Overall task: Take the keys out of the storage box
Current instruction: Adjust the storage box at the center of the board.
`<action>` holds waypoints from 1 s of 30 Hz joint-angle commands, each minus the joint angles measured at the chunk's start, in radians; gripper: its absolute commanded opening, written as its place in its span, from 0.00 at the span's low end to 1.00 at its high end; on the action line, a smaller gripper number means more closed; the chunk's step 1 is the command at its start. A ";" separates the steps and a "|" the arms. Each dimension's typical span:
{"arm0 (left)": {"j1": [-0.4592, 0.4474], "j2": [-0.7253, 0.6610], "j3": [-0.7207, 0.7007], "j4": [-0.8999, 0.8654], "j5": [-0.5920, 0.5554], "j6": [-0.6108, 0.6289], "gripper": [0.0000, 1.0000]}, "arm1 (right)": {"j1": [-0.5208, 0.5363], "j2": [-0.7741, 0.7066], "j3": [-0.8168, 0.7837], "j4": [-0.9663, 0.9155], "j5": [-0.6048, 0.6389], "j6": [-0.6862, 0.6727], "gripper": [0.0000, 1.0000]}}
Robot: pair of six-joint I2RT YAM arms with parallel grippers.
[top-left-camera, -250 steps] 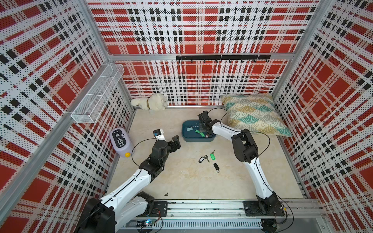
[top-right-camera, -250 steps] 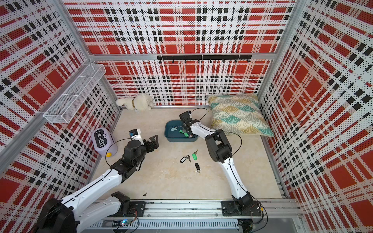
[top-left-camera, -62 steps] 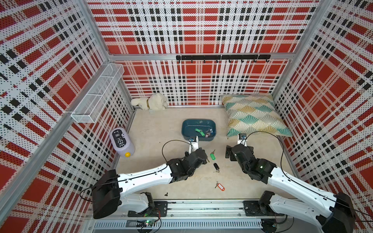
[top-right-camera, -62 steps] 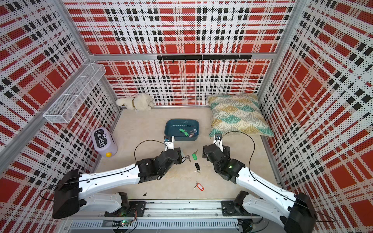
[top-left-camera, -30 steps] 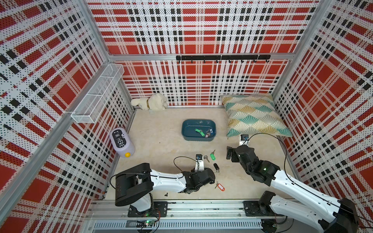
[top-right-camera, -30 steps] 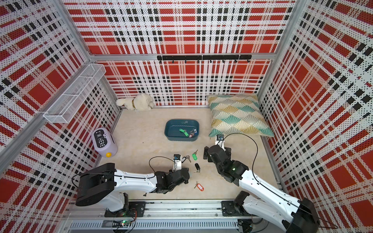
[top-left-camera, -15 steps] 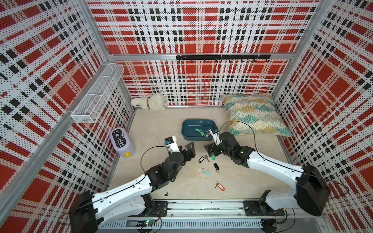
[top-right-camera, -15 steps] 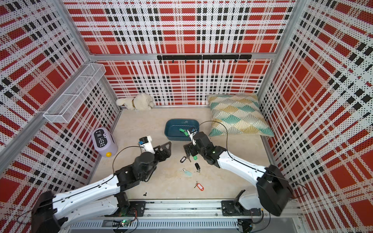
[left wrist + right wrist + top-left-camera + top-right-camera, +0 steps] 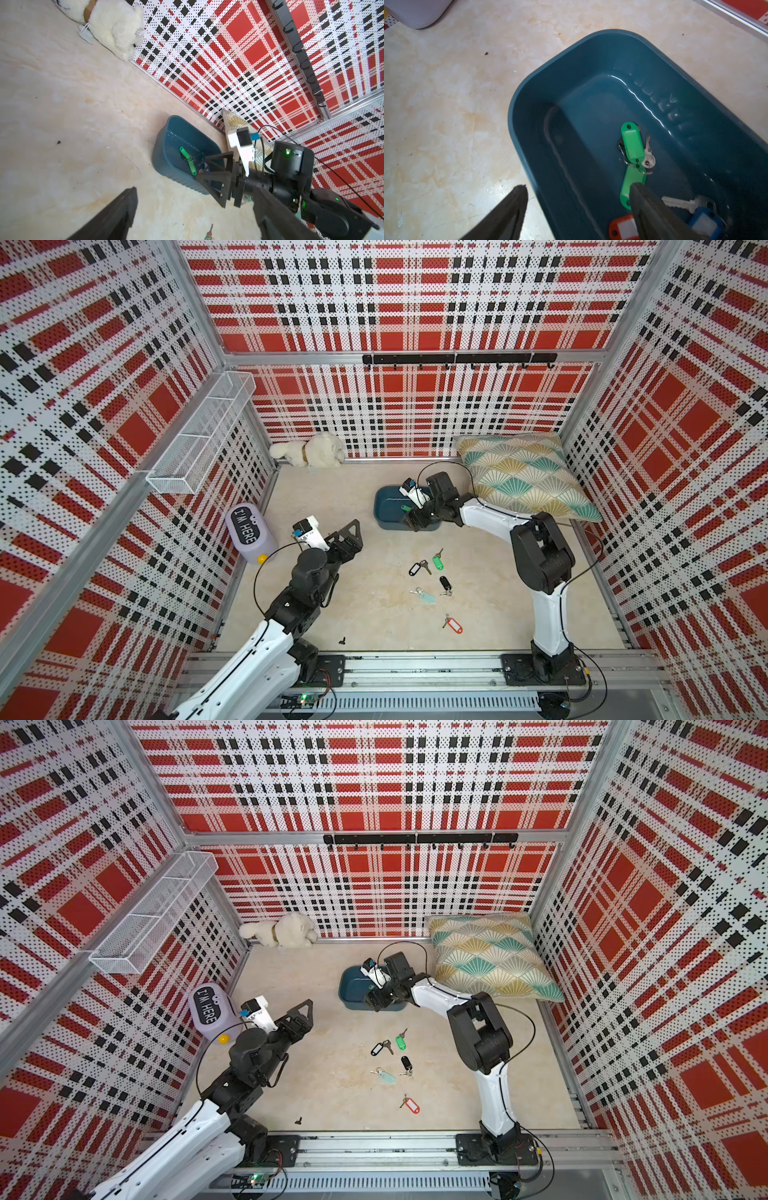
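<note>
Marbled floor (image 9: 446, 104), storage box (image 9: 550, 62): keys (image 9: 648, 158) likely light, stiff, slippery on loose rings; you pinch nothing; right gripper (image 9: 578, 186) parted wide, empty.

The storage box (image 9: 571, 62) wall apparently sits between right claw's (image 9: 578, 186) 2 fingers (image 9: 651, 209).

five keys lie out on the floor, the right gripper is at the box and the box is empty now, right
The box is not empty: the right wrist view shows keys with green tags, a red tag and a blue tag in it. The rest holds.
</note>
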 commanded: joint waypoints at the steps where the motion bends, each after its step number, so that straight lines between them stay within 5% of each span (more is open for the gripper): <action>1: 0.033 -0.009 -0.008 -0.018 0.068 0.031 0.93 | 0.010 0.051 0.061 -0.115 -0.113 -0.090 0.79; 11: 0.069 -0.024 -0.025 -0.030 0.100 0.035 0.93 | 0.010 0.081 0.070 -0.136 -0.106 -0.123 0.76; 25: 0.071 -0.130 -0.012 -0.116 0.067 0.029 0.92 | 0.029 0.120 0.182 -0.225 -0.196 -0.106 0.11; 30: 0.071 -0.159 -0.004 -0.142 0.056 0.029 0.92 | 0.030 0.063 0.229 -0.291 -0.299 -0.040 0.03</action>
